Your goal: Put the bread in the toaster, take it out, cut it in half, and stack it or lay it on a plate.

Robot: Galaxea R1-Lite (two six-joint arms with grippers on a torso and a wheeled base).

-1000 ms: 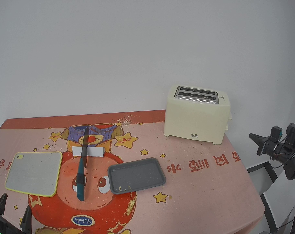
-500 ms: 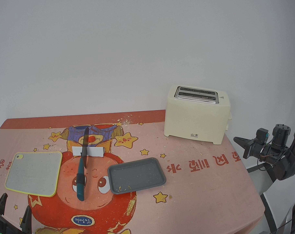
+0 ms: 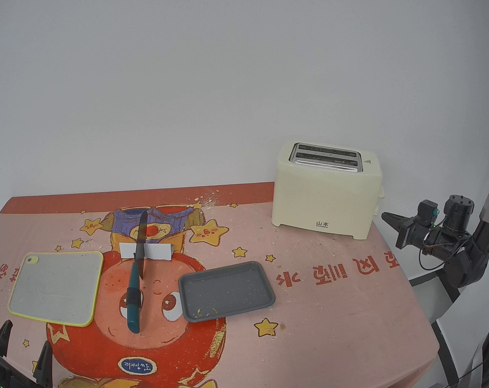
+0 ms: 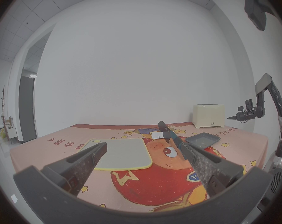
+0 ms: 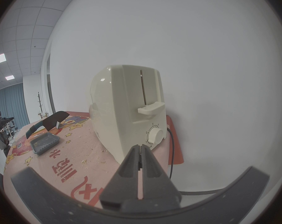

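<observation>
Left hand [image 3: 28,336]: lower left corner of the head view, above the near counter [image 3: 336,308] edge. Fingers apart, nothing between them. In the left wrist view, the left hand [image 4: 143,145] faces across the board toward the knife.

Board [image 3: 56,286]: grey with a yellow-green rim, flat at left of frame, just beyond the left hand.

Knife [image 3: 135,276]: teal handle and dark blade, just right of the board and apart from it. The handle is nearer; the blade points away and lies across a white slip [image 3: 158,251].

Plate [image 3: 225,292]: grey and rectangular, at centre of frame, right of the knife and clear of it. A few crumbs lie on its near edge.

Toaster [image 3: 325,195]: cream, two slots on top, at the far right of the counter. Crumbs are scattered in front of it. Whether the slots hold bread cannot be told. In the right wrist view, the toaster [image 5: 125,109] shows its end face, with a lever [image 5: 151,107] above a dial [image 5: 154,135] and a cord [image 5: 171,153] running down beside it.

Right hand [image 3: 390,217]: right edge of the head view, off the counter's side and just beside the toaster's end, not touching it. In the right wrist view, the right hand [image 5: 140,150] has its fingers together, holding nothing, and aims at the dial end.
</observation>
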